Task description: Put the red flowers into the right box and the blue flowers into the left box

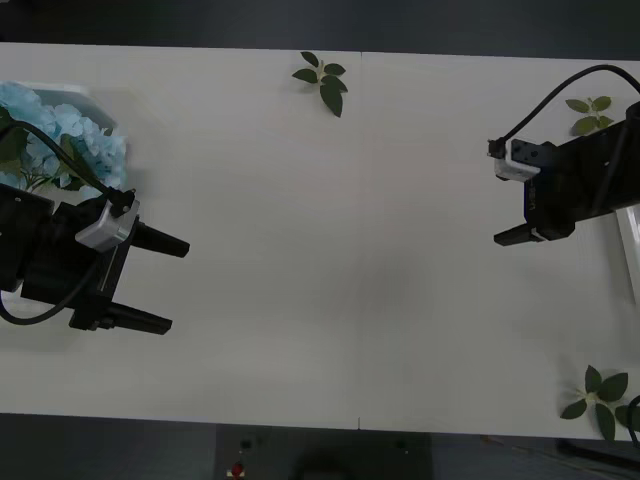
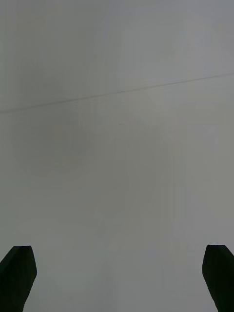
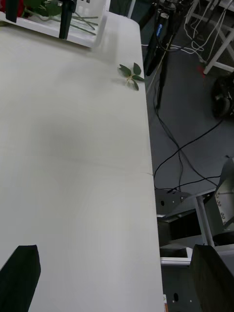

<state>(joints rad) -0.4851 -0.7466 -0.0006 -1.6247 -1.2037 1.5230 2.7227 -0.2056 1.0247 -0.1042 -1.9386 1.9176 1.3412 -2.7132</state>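
The blue flowers [image 1: 55, 135] lie heaped in the left box [image 1: 75, 93] at the table's far left corner. My left gripper [image 1: 165, 283] hovers just in front of them over bare table, open and holding nothing. The red flowers [image 3: 23, 10] rest with their green stems in the right box [image 3: 73, 38], whose thin pale rim [image 1: 630, 250] shows at the right edge. My right gripper [image 1: 500, 200] hangs beside that box, open and empty, its black fingers [image 3: 66, 19] seen in front of the box from the left wrist.
Loose green leaf sprigs lie at the table's far middle [image 1: 322, 80], far right [image 1: 590, 112] and near right corner [image 1: 600, 395]. Past the table's edge are cables and stands [image 3: 161, 44] on the floor. A thin seam [image 2: 117, 92] crosses the tabletop.
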